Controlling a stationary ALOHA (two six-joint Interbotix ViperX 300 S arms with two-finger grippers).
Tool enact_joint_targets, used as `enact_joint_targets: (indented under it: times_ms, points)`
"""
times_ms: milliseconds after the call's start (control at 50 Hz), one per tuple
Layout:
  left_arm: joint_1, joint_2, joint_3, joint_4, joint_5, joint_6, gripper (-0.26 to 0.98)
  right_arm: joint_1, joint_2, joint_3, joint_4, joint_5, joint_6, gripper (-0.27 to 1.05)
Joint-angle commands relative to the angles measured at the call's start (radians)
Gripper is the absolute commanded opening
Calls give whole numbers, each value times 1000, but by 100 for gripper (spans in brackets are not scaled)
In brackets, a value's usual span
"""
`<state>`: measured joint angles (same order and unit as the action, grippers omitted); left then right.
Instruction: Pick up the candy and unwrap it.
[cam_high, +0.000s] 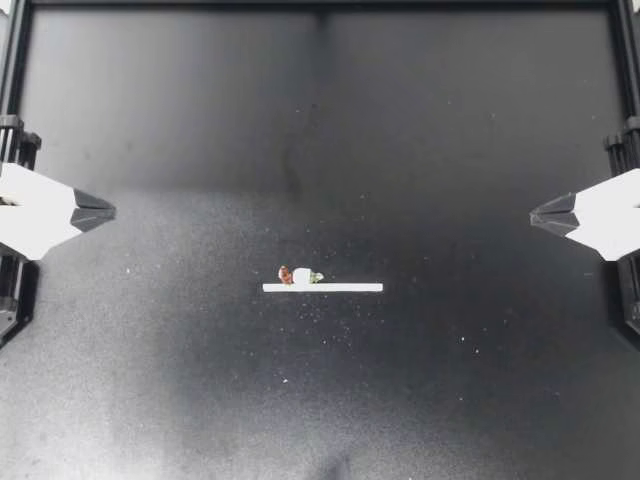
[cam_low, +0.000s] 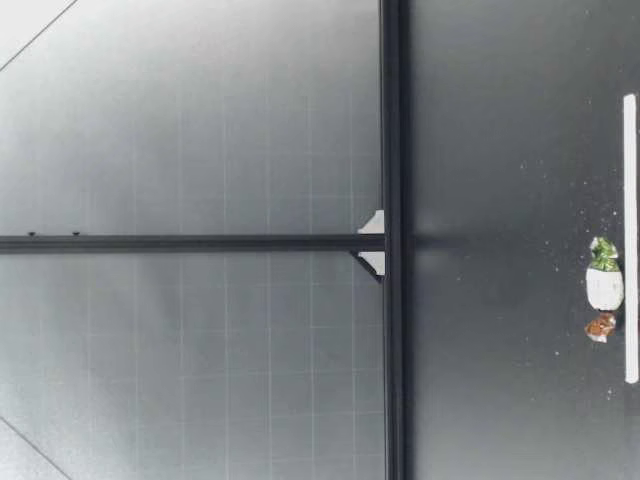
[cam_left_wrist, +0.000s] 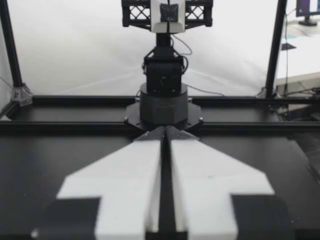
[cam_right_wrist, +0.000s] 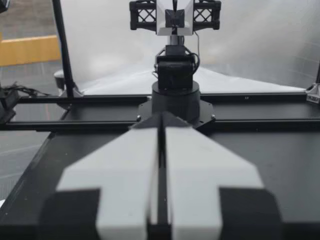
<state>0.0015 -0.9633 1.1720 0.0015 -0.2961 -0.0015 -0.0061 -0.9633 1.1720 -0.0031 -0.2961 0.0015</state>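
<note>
While my grippers hang at the two sides of the table (cam_high: 450, 120), the candy (cam_high: 300, 275) lies a little below the middle of the top view, well apart from both. Its long axis runs left to right across that frame, parallel to the white strip (cam_high: 322, 288) just below it; I cannot tell whether the two touch. The candy has a white body, and its brown twist (cam_high: 285, 274) points toward the frame's left edge and its green twist (cam_high: 316, 277) toward the right edge.

My left gripper (cam_high: 108, 212) sits at the left edge of the top view, tip aimed right. My right gripper (cam_high: 535, 215) sits at the right edge, tip aimed left. Each is closed on nothing. In the left wrist view the left gripper (cam_left_wrist: 165, 132) has its fingers pressed together with only a thin dark seam between them, and the right gripper (cam_right_wrist: 162, 119) looks the same in the right wrist view.

In the low view the candy (cam_low: 604, 285) rests flat on the table, just left of the strip (cam_low: 630, 238) and lengthwise along it.
</note>
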Motion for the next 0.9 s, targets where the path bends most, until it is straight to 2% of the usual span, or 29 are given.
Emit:
enact_joint_targets:
  times_ms: [0,160,320,560,700,880]
  points:
    - [15,11,-8,-2,-26,9,-11,-3,9,-17,0,-8,-2,-14]
    - [17,14,3,0,-63,11,-13,-18,118,-64,0,-11,-6,-14]
    - [15,23,23,0,-101,11,-13,-63,342,-143,0,14,2,-14]
    - [17,34,40,-2,-127,11,-13,-66,666,-282,0,103,3,-14]
    - [15,35,40,-2,-127,11,-13,-66,793,-351,0,163,3,-13]
    - [17,35,49,0,-127,9,-13,-66,934,-451,0,299,0,-2]
